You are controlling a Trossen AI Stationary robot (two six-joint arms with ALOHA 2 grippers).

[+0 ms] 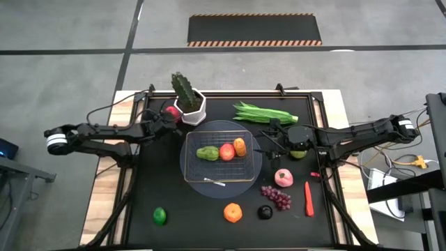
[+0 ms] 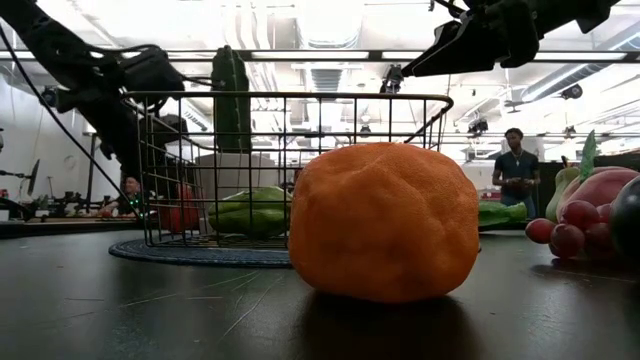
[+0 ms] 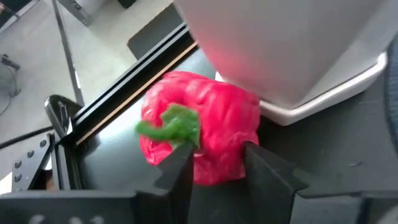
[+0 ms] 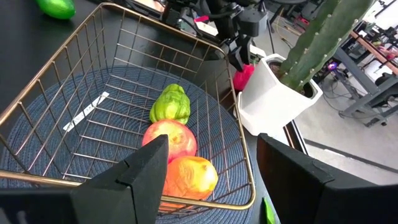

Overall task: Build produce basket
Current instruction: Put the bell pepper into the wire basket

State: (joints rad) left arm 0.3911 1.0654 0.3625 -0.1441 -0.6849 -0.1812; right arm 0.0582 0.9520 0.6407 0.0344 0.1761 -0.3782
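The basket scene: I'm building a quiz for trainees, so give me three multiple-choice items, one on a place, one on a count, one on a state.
1. Where is the red pepper?
A. In the basket
B. Beside the white cactus pot
C. By the grapes

2. How many produce pieces lie in the basket?
A. One
B. Three
C. Five

3. The right gripper is:
A. Open and empty
B. Shut on the lime
C. Shut on the chili

Answers: B, the pepper lies beside the pot's wall; B, three pieces lie in a row; A, its fingers stand apart, holding nothing.
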